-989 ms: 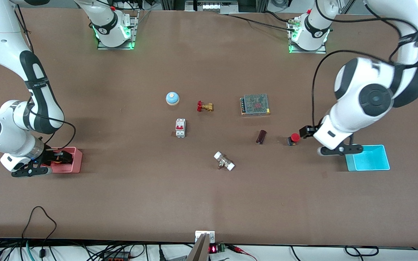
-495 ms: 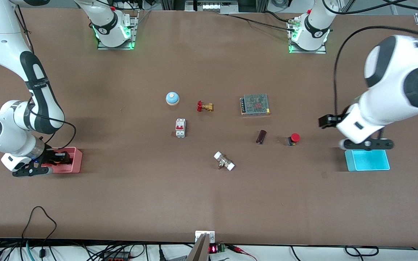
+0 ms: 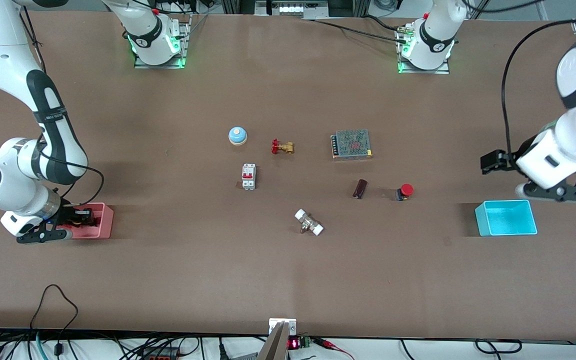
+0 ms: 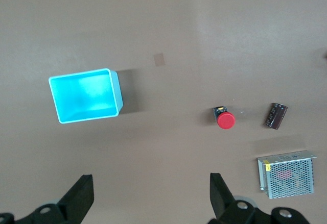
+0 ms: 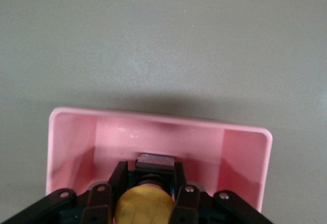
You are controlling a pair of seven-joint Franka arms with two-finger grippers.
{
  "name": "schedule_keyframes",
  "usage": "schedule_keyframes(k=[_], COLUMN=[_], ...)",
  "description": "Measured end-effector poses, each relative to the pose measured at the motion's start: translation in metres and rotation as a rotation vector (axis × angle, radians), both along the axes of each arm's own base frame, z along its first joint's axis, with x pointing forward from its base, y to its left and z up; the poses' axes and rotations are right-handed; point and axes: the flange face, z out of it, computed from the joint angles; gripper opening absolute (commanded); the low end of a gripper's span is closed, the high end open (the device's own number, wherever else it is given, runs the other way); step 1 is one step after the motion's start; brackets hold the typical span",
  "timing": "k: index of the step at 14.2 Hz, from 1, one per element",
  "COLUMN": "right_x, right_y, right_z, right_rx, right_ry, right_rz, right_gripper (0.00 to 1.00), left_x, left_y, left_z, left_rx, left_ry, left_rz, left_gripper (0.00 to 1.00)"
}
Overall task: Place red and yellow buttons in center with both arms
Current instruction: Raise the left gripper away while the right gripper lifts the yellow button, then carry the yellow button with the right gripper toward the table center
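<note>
The table (image 3: 288, 280) carried the red button (image 3: 405, 191) near its middle, resting free beside a dark capacitor (image 3: 360, 189). The pink bin (image 3: 103, 222) stood at the right arm's end. The right hand (image 5: 144, 193) was down inside the bin, with its fingers closed against the yellow button (image 5: 143, 207). The left hand (image 4: 148, 203) hung wide open and empty over the table near the cyan bin (image 3: 507, 218). From the yellow button the center lay toward the left arm's end, so the right arm was the nearer one.
</note>
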Motion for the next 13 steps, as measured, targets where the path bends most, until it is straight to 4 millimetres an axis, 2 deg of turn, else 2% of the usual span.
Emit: schedule_keyframes(k=[2, 5, 7, 9, 10, 11, 13], right_x=[-0.001, -0.01, -0.024, -0.037, -0.043, -0.047, -0.053], right_y=[0.001, 0.012, 0.037, 0.073, 0.096, 0.118, 0.155], right_z=[0.028, 0.097, 0.151, 0.186, 0.193, 0.19, 0.168], right_rx=[0.001, 0.029, 0.077, 0.099, 0.104, 0.109, 0.114], right_ry=[0.031, 0.081, 0.114, 0.149, 0.167, 0.184, 0.205], right_rz=[0.013, 0.017, 0.021, -0.006, -0.018, -0.03, -0.056], right_gripper=[0.0, 0.0, 0.0, 0.0, 0.0, 0.0, 0.0], left_x=[-0.026, -0.044, -0.047, -0.048, -0.048, -0.049, -0.051], left_y=[0.009, 0.028, 0.034, 0.037, 0.035, 0.031, 0.023], left_z=[0.014, 0.025, 0.021, 0.017, 0.017, 0.018, 0.02], left_rx=[-0.005, -0.011, -0.013, -0.014, -0.014, -0.015, -0.016], left_ry=[-0.035, -0.06, -0.047, -0.038, -0.036, -0.036, -0.035], left_rz=[-0.037, -0.029, -0.022, -0.018, -0.023, -0.031, -0.045], left_gripper=[1.0, 1.0, 1.0, 1.0, 1.0, 1.0, 1.0])
